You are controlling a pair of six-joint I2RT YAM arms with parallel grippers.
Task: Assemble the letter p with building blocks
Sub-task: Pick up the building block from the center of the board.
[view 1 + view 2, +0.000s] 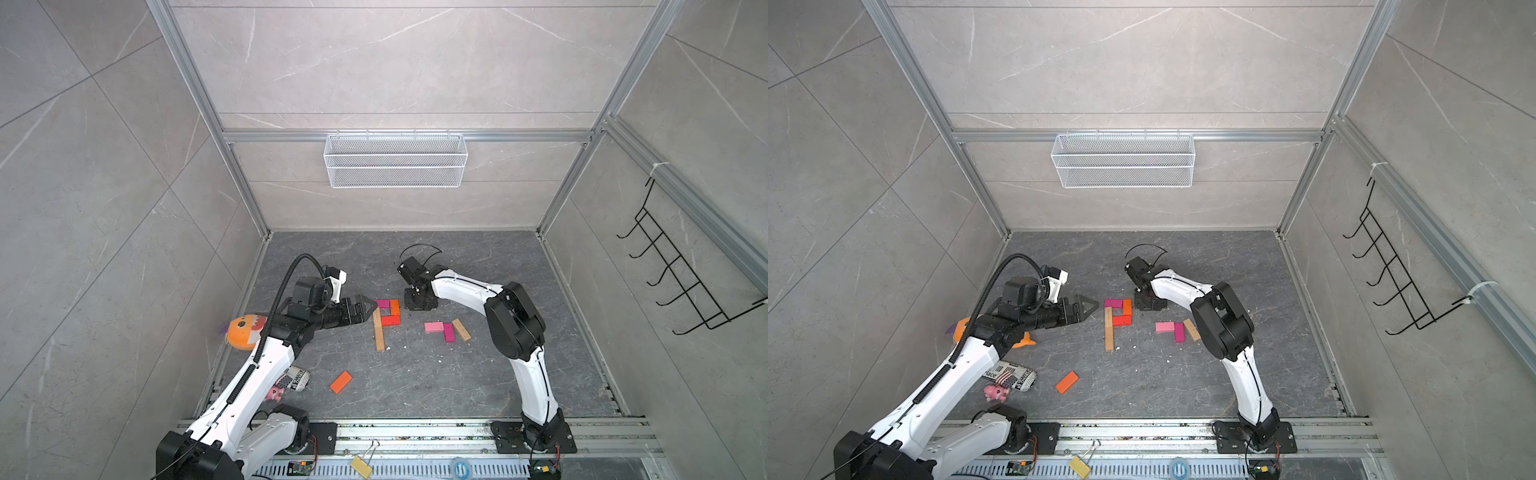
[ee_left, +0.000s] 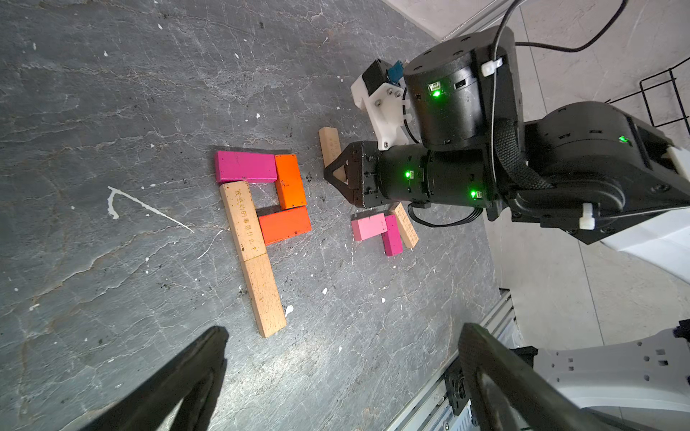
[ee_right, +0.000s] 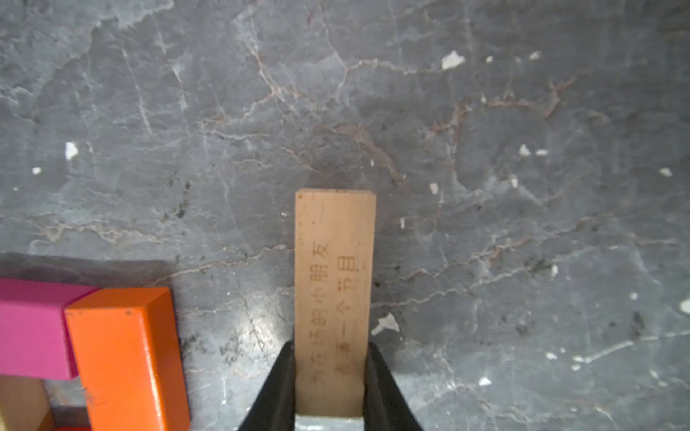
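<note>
A letter p lies flat mid-table: a tan stem of two blocks and a loop of magenta, orange and red blocks. Just right of the loop, my right gripper points down, shut on a tan block with printed characters. Its fingers press both long sides. My left gripper hovers open and empty at the letter's left. A light pink block, a magenta one and a tan one cluster further right. A loose orange block lies near the front.
An orange plush fish, a printed fabric roll and a small pink toy lie under the left arm. A white wire basket hangs on the back wall, a black hook rack on the right wall.
</note>
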